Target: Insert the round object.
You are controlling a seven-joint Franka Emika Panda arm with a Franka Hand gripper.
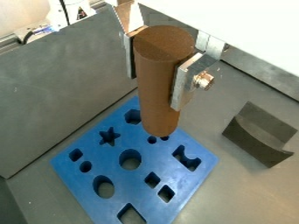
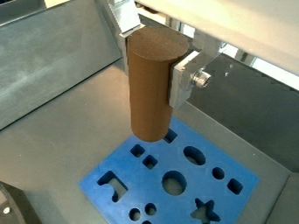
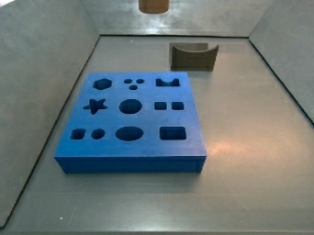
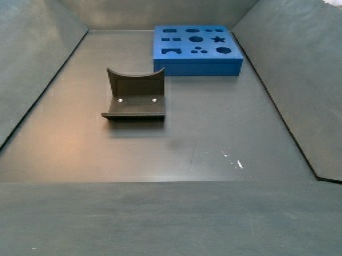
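Observation:
My gripper [image 1: 158, 74] is shut on the round object [image 1: 160, 83], a smooth brown wood-coloured cylinder peg held upright between the silver fingers [image 1: 184, 83]. Both wrist views show it [image 2: 152, 83], well above the blue block [image 1: 163, 168]. The block lies flat on the grey floor with several shaped holes and a central round hole [image 1: 131, 160]. In a side view only the peg's lower end [image 3: 153, 5] shows, high above the block [image 3: 135, 158]; the gripper is out of frame there. The block also shows in the wrist view [image 2: 140, 175] and the side view [image 4: 197, 68].
The fixture, a dark bracket with a curved cut-out [image 3: 193, 55], stands on the floor apart from the block, also seen in a side view [image 4: 134, 95] and a wrist view [image 1: 260, 131]. Grey sloping walls [image 3: 50, 83] enclose the floor.

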